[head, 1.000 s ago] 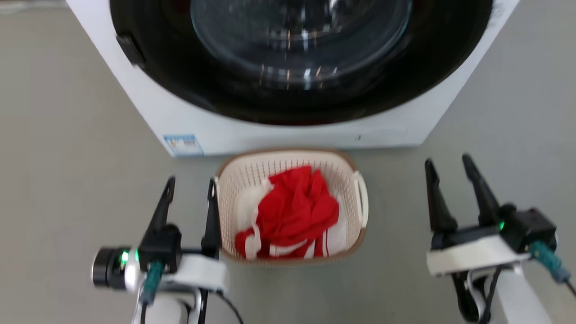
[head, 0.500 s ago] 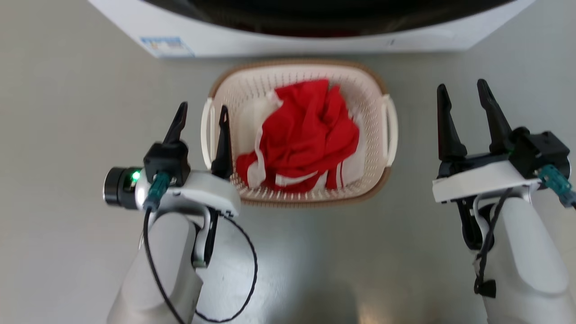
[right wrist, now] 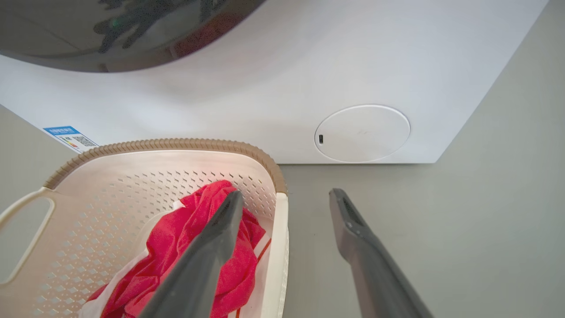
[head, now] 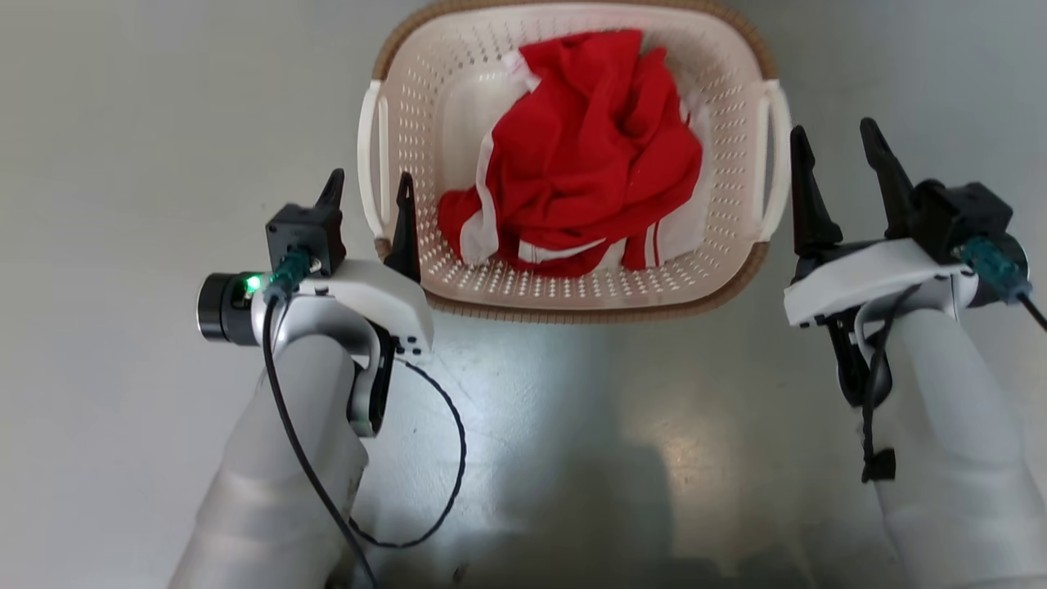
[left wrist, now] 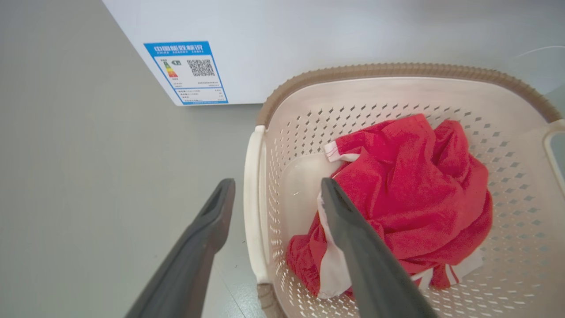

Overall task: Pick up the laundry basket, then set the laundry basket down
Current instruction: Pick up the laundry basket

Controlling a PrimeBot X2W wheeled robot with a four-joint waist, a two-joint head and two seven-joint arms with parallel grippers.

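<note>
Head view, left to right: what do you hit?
left gripper → laundry basket, with the red garment inside it → right gripper

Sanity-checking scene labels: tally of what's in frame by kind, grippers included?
laundry basket: 1
red-and-white clothing pile: 1
washer: 1
energy label: 1
grippers: 2 (left gripper, right gripper, both open)
Total: 6

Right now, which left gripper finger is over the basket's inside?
The right-hand finger of the left gripper: it overlaps the red cloth in the laundry basket; the other shows over floor outside the white handle.
</note>
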